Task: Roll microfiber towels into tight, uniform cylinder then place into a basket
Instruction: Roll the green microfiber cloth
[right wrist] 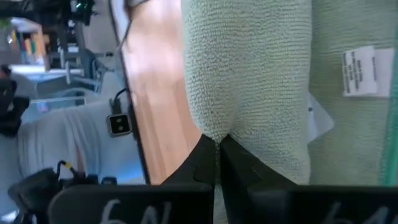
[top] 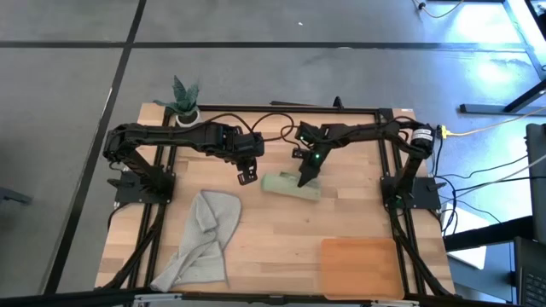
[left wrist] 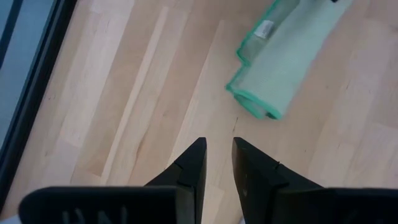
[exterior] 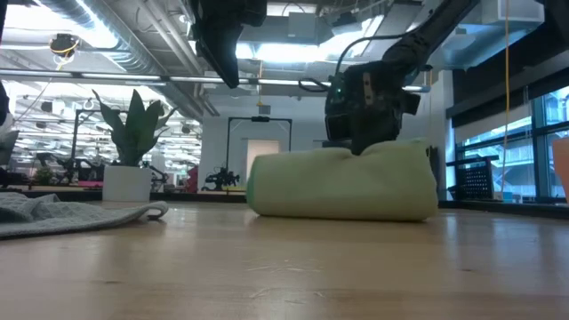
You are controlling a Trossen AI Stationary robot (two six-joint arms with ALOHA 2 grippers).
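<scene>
The sage green towel (top: 288, 186) lies rolled into a short cylinder on the table's middle, resting on its side; its white tag (right wrist: 364, 71) shows on the outer layer. My right gripper (top: 304, 177) is down on the roll's top and shut on its cloth. My left gripper (top: 247, 176) hangs above the table just left of the roll, its fingers (left wrist: 193, 162) a narrow gap apart and empty. The light grey towel (top: 205, 240) lies crumpled at the near left. The orange-brown basket (top: 360, 266) lies at the near right. My right gripper pinches a small pucker of the roll's outer cloth (right wrist: 214, 127) between its two fingertips, on the roll's top side near mid-length. The fingers come from above, slanting in from the far right. The roll lies on the table, its top dented in under the gripper (exterior: 364, 149).
A small white pot with a plant (top: 184, 104) stands at the far left corner. Black frame rails (top: 162, 170) run along the table's left, right and far sides. Bare tabletop (top: 281, 247) lies between the grey towel and the basket.
</scene>
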